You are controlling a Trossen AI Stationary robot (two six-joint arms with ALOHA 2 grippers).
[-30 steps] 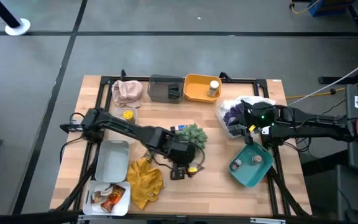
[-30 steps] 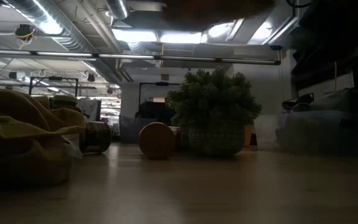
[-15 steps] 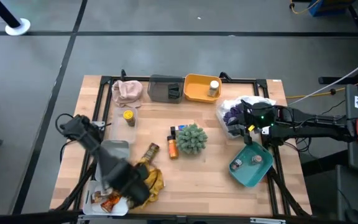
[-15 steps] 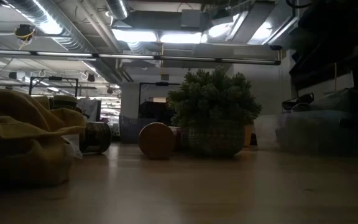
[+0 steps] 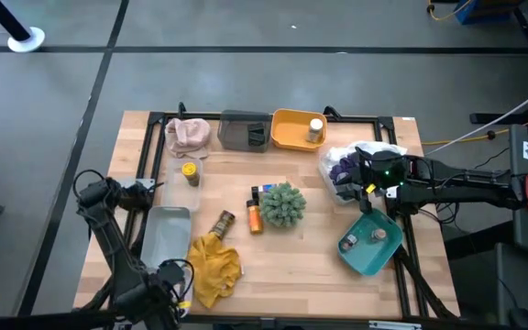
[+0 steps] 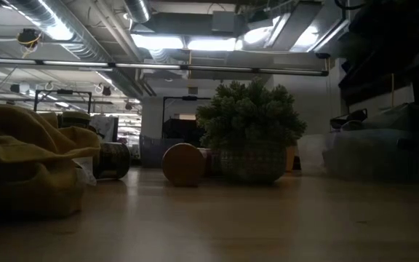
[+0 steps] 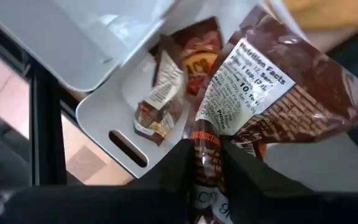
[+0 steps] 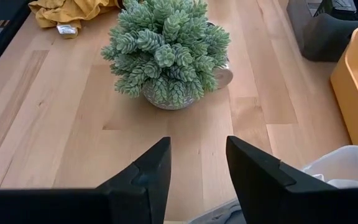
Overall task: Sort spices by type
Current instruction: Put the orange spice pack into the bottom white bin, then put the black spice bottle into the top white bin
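Observation:
My left gripper [image 5: 170,286] is at the table's near left corner, above a white tray [image 7: 104,118] that holds several glossy brown-orange packets [image 7: 166,93]; it is shut on another such packet [image 7: 272,87]. A yellow-lidded jar [image 5: 189,171] stands in the clear tray on the left; a brown bottle [image 5: 222,222], an orange bottle [image 5: 254,219] and a dark little box [image 5: 264,190] stand or lie mid-table. A white-capped jar [image 5: 314,128] stands in the yellow bin. Grey jars [image 5: 370,240] lie in the teal tray. My right gripper [image 8: 194,168] waits open at the right edge. My left gripper pinches the packet's crimped end [image 7: 207,134] between its two fingers [image 7: 182,163], pointing down from above. The rest of the packet sticks out past the fingertips, lifted clear above the white tray.
The green spiky plant ball [image 5: 282,203] sits mid-table beside the bottles. The mustard-yellow cloth [image 5: 214,266] lies crumpled near the front, next to a flat grey tray [image 5: 165,234]. A pink cloth [image 5: 189,135], a dark bin [image 5: 244,131] and a clear bag [image 5: 346,165] lie along the far and right sides.
My left gripper has swept from beside the plant ball mid-table, over the mustard-yellow cloth, to the near left corner above the white tray. The bottles near the plant, hidden by the arm before, now show. The right arm has kept still.

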